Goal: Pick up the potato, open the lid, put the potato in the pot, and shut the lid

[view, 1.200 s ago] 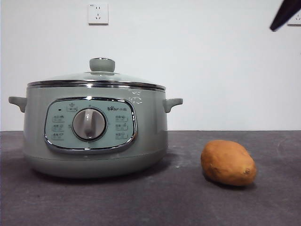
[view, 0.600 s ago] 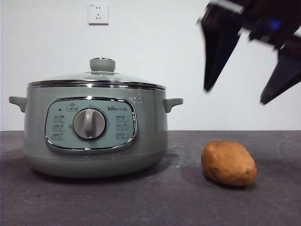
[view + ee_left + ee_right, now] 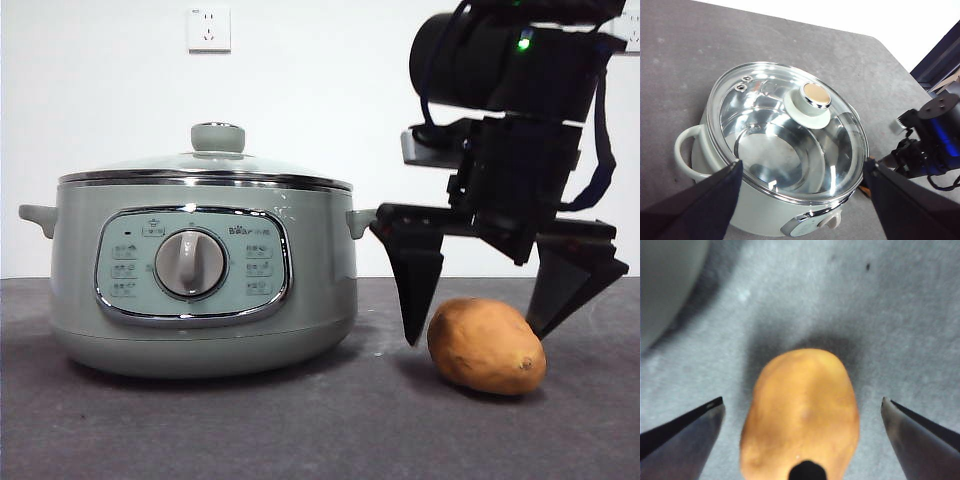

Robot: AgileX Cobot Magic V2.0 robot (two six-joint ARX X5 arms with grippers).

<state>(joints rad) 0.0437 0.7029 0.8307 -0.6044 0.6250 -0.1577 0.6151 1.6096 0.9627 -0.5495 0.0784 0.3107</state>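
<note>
Grey tabletop carries the pot, lid seated, seemingly empty inside. Beside the pot, the right gripper straddles the potato, jaws spread; left gripper gapes off to the pot's side.

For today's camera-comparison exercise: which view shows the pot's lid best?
The left wrist view: it looks down on the whole lid, glass, rim and knob. The front view shows the lid only edge-on atop the pot. The right wrist view does not show it.

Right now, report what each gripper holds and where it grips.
Nothing is held. Right gripper straddles the potato, jaws open. Left gripper hangs open off to the pot's side.
</note>
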